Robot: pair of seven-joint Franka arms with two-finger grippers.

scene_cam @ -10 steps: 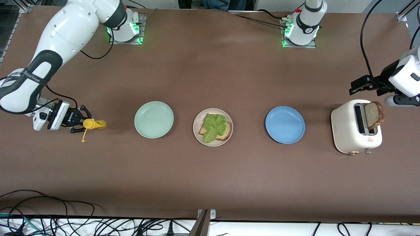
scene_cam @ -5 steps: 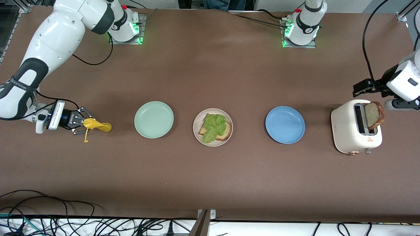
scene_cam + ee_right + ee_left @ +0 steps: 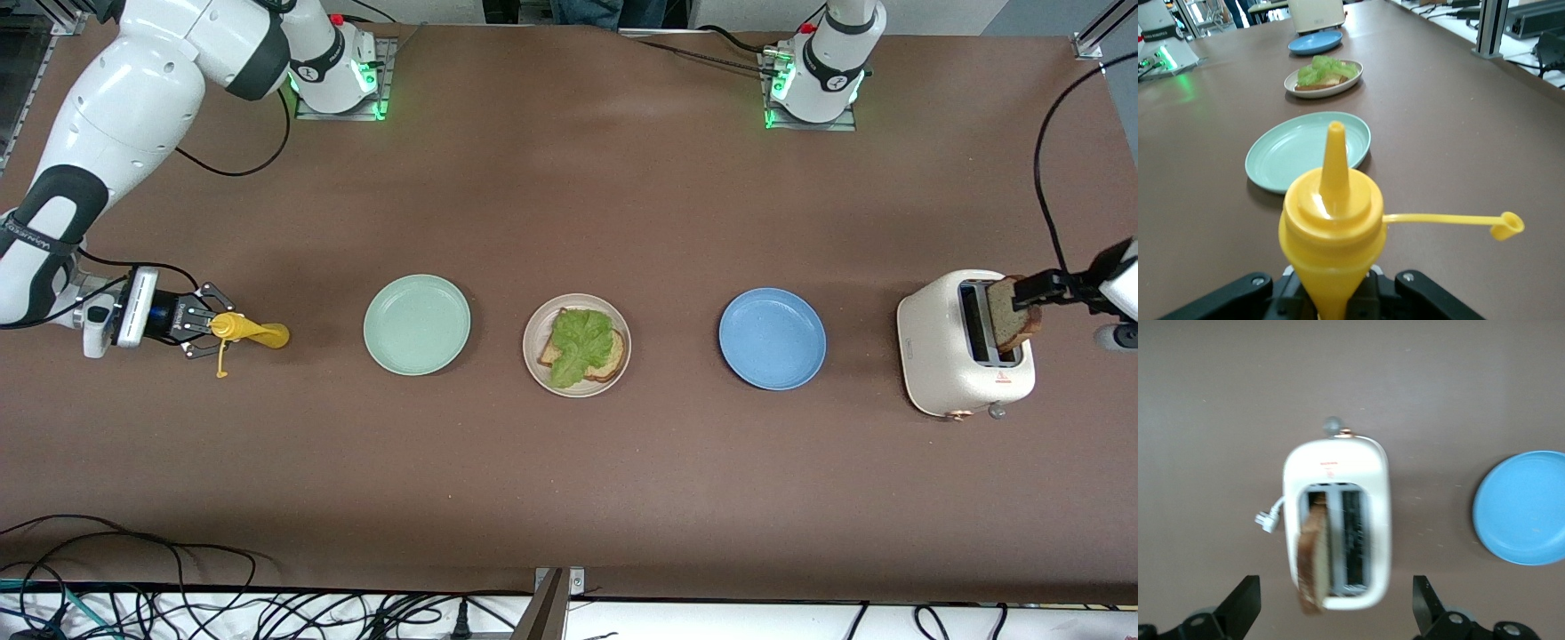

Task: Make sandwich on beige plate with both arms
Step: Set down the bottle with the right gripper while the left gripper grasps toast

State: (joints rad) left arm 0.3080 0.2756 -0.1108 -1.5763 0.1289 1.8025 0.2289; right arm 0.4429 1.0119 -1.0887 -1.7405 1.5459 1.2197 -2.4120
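Your right gripper is clamped on a yellow plastic squeeze bottle near the right arm's end of the table. Your left gripper hangs spread wide over the white toaster and its brown bread slice. Lettuce-topped bread sits on the round beige plate, between the mint green plate and blue plate.

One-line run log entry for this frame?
left gripper: open over toaster slice | right gripper: shut on yellow bottle | beige plate: bread, lettuce
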